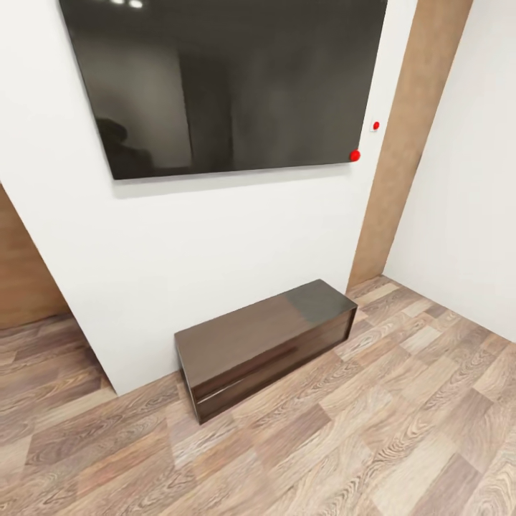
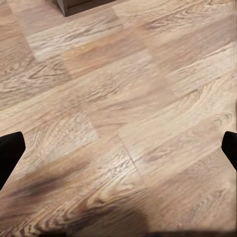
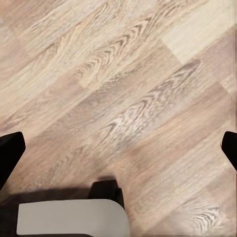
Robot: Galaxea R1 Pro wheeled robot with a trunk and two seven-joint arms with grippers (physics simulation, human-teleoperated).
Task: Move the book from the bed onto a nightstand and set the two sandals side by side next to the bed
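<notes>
Bedroom floor point(image 1: 373, 444) of brown wood planks spreads in front of me, and a white wall point(image 1: 215, 236) rises from it. On that wall hangs a big dark glossy screen point(image 1: 229, 79), with a small red round knob point(image 1: 355, 155) at its lower corner and a little white plate with a red dot point(image 1: 375, 125) just beside it. Under the screen a low dark brown glossy cabinet point(image 1: 269, 344) stands on the floor, its back against the wall and its top bare. To the right of the white wall runs a strip of brown wood panel point(image 1: 412, 143), and past it another white wall meets the floor.

My left hand point(image 2: 118, 153) hangs over the planks with its two black fingertips point(image 2: 10, 155) spread wide to the edges of the wrist view, holding nothing; a corner of the dark cabinet point(image 2: 79, 5) sits at the far edge there. My right hand point(image 3: 118, 153) is likewise spread wide and empty above the floor, and a grey and black part of my own body point(image 3: 69, 217) shows below it.
</notes>
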